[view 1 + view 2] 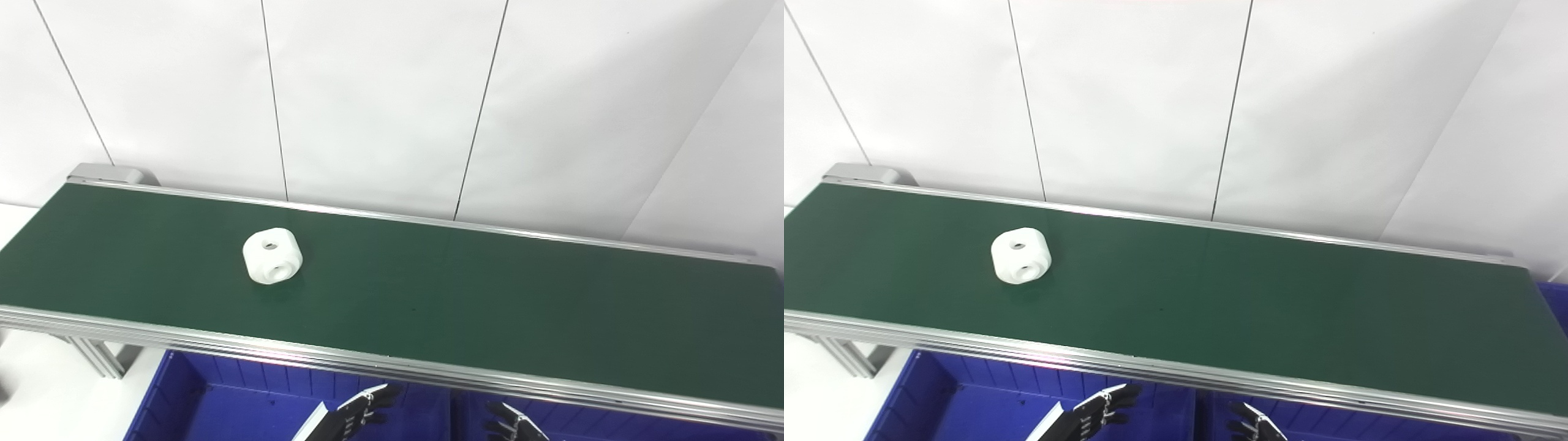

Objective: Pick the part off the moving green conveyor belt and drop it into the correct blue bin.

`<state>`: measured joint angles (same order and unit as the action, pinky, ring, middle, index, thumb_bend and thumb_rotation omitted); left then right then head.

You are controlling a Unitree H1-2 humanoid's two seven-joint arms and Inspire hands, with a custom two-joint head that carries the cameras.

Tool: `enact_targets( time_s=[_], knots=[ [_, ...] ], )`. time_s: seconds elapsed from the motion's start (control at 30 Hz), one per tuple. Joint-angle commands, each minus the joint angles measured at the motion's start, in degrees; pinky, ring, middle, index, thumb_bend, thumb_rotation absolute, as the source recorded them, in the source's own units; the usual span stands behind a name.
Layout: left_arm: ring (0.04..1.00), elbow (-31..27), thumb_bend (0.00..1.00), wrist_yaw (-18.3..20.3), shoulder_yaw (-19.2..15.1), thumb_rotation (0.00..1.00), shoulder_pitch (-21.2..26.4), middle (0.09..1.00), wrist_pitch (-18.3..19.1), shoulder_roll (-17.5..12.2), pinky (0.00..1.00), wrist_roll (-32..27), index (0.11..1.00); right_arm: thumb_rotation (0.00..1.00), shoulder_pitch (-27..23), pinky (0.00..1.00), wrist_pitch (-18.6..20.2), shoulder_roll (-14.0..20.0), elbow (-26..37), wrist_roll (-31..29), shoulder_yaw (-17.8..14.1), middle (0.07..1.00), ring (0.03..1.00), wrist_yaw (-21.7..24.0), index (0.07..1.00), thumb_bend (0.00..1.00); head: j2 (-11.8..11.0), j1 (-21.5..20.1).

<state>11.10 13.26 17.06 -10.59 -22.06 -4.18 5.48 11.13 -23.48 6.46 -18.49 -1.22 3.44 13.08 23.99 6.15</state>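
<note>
**White part alone on the green belt, both hands low over the bins**

The white part (pixel 1021 255) with round holes lies on the green conveyor belt (pixel 1249 300), at about 9 o'clock from the belt's middle. At 6 o'clock, below the belt's near rail, the left hand (pixel 1096 409) and right hand (pixel 1252 424) show dark fingers apart, over the blue bins (pixel 968 398), touching nothing.

Part (pixel 272 255) on conveyor belt (pixel 465 294) toward its left, bins (pixel 245 404) below near edge, wall (pixel 392 92) behind
</note>
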Motion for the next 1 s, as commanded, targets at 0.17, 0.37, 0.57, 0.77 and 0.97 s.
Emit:
enact_targets(
  time_s=[0.17, 0.37, 0.57, 0.77, 0.97],
  knots=[
    [0.872, -4.6, 0.93, 0.8, 1.0, 0.64, 0.5, 0.887, -1.5, 0.0, 0.80, 0.1, 0.841, 1.00, -1.0, 0.76, -3.4, 0.1, 0.1, 0.0, 0.1, 0.881, 0.809, 0.7, 0.820, 0.78, -0.1, 0.5],
    [0.833, -14.4, 0.94, 3.2, 2.7, 0.62, 0.1, 0.852, -1.3, -1.1, 0.75, -3.2, 0.815, 1.00, -1.2, 0.75, -3.4, -0.3, -0.3, -0.4, 0.3, 0.882, 0.807, 1.4, 0.813, 0.78, 0.0, 0.7],
    [0.835, -25.7, 0.98, 3.5, 2.0, 0.62, 2.6, 0.852, 2.0, -1.4, 0.73, -3.8, 0.811, 1.00, -1.7, 0.75, -3.4, -0.5, -0.5, 0.1, 0.6, 0.878, 0.809, 1.5, 0.812, 0.76, 0.0, 0.9],
    [0.838, -30.2, 0.99, 2.0, -2.3, 0.59, 11.0, 0.851, 4.0, -1.9, 0.74, 2.7, 0.806, 1.00, -2.5, 0.77, -3.4, -0.4, -1.4, 0.8, 1.3, 0.881, 0.825, 0.8, 0.823, 0.76, -0.6, 0.9],
    [0.875, -27.6, 0.91, -0.3, -6.3, 0.59, 19.8, 0.876, 6.6, -3.5, 0.79, 15.4, 0.845, 1.00, -3.1, 0.76, -3.4, -0.5, -2.1, 1.6, 2.0, 0.879, 0.823, -0.6, 0.814, 0.80, -0.7, 0.7]
  ],
)
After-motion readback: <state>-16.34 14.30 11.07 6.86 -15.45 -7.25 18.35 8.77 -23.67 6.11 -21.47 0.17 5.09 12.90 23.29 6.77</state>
